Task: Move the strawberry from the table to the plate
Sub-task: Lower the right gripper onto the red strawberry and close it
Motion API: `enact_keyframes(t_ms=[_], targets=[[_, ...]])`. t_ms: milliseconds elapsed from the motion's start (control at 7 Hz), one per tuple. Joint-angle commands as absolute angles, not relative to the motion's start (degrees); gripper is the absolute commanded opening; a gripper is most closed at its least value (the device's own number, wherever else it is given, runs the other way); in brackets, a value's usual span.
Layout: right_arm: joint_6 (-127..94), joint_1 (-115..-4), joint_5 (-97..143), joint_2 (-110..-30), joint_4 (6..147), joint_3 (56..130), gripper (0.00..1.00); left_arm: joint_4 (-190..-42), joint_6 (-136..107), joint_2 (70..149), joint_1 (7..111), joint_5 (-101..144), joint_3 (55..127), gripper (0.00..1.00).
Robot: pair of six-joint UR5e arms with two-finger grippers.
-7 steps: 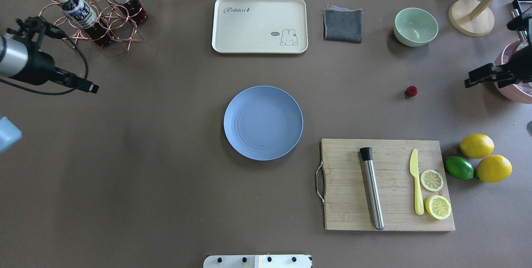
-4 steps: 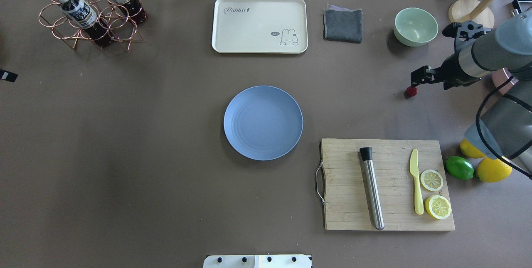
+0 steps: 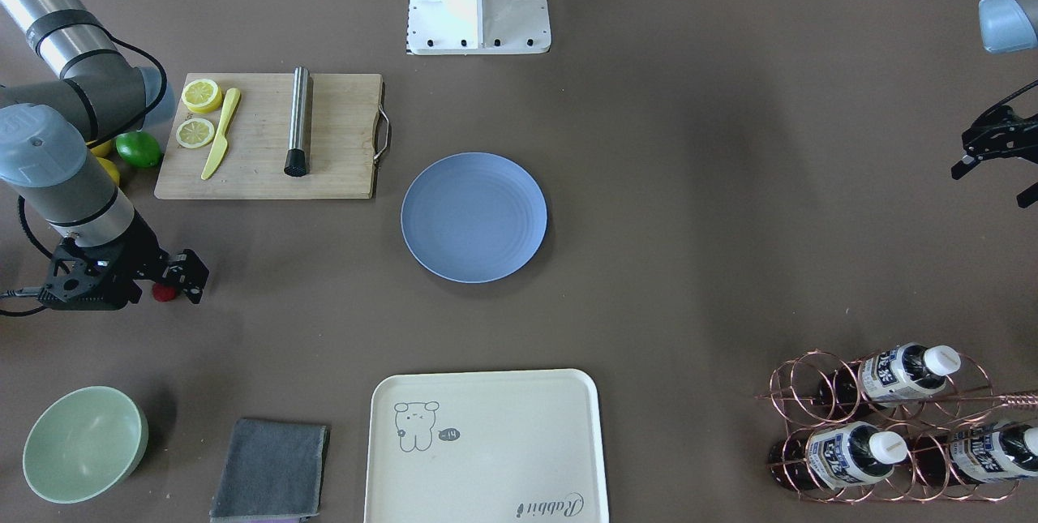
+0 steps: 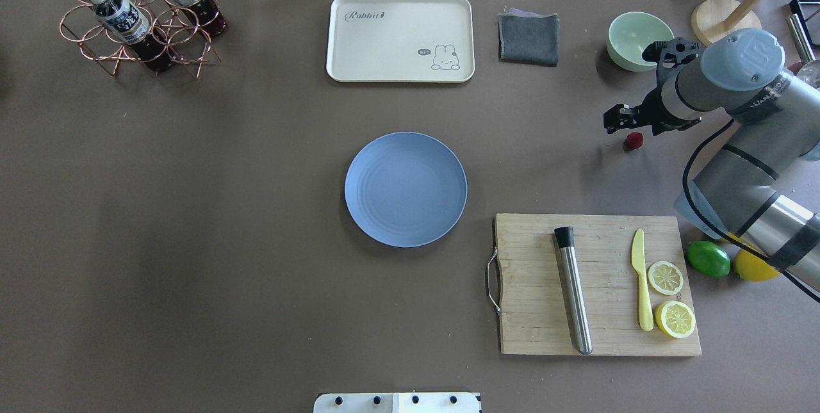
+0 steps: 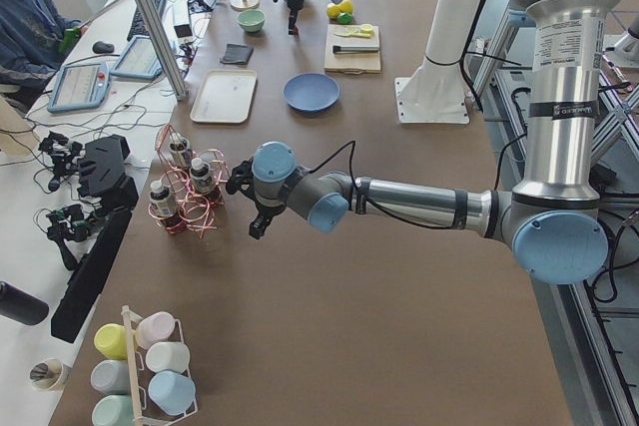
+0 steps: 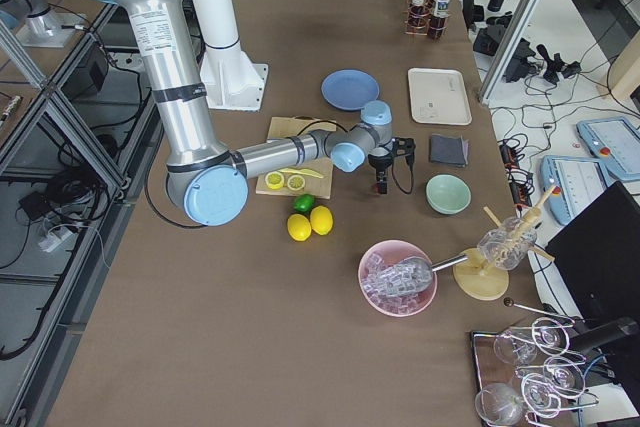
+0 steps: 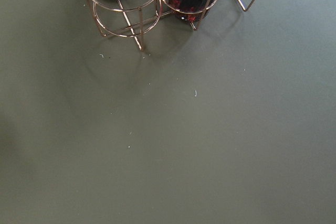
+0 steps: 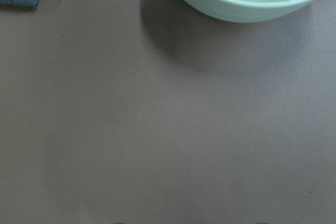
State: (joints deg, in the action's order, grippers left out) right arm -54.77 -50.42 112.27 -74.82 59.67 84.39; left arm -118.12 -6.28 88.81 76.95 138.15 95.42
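Strawberry (image 4: 634, 139) on the table (image 4: 224, 240), far right side, well apart from the blue plate (image 4: 405, 189) at centre and nearer the robot than the green bowl (image 4: 634, 38). Right gripper (image 4: 616, 120) points down close by it, fingers looking parted, nothing held. Key relation: in the overhead and front views alike, the fingertips sit on either side of the berry. The berry therefore lies between the tips, left to right, and likely a touch nearer the robot. The right wrist camera shows only bowl and bare table, no berry, which fits. Judgement: no shift outward is needed. The berry is roundish and too small to read a long axis. Left gripper (image 3: 997, 174) hangs by the bottle rack (image 3: 884, 426) at the far end, fingers apart, empty. The right arm is much the nearer.
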Motion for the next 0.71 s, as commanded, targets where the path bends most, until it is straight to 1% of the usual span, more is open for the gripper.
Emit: enact_keyframes(t_ms=[0, 143, 286, 429, 571], targets=[[-54.9, -50.2, 112.1, -75.9, 57.6, 84.1, 0.81, -118.0, -6.2, 88.7, 77.0, 138.2, 95.4, 0.98], [-55.0, -50.1, 112.2, -76.4, 57.5, 84.3, 0.71, -118.1, -6.2, 88.7, 77.1, 138.3, 95.4, 0.98], [-57.3, -50.1, 112.2, -76.4, 57.5, 84.3, 0.37, -118.1, -6.2, 88.7, 77.1, 138.3, 95.4, 0.98], [-59.0, -49.9, 112.2, -76.4, 56.9, 84.9, 0.0, -118.1, -6.2, 88.7, 77.1, 138.3, 95.4, 0.98], [-59.1, -49.7, 112.2, -76.6, 56.2, 85.8, 0.0, -118.1, -6.2, 88.7, 77.1, 138.3, 95.4, 0.98]])
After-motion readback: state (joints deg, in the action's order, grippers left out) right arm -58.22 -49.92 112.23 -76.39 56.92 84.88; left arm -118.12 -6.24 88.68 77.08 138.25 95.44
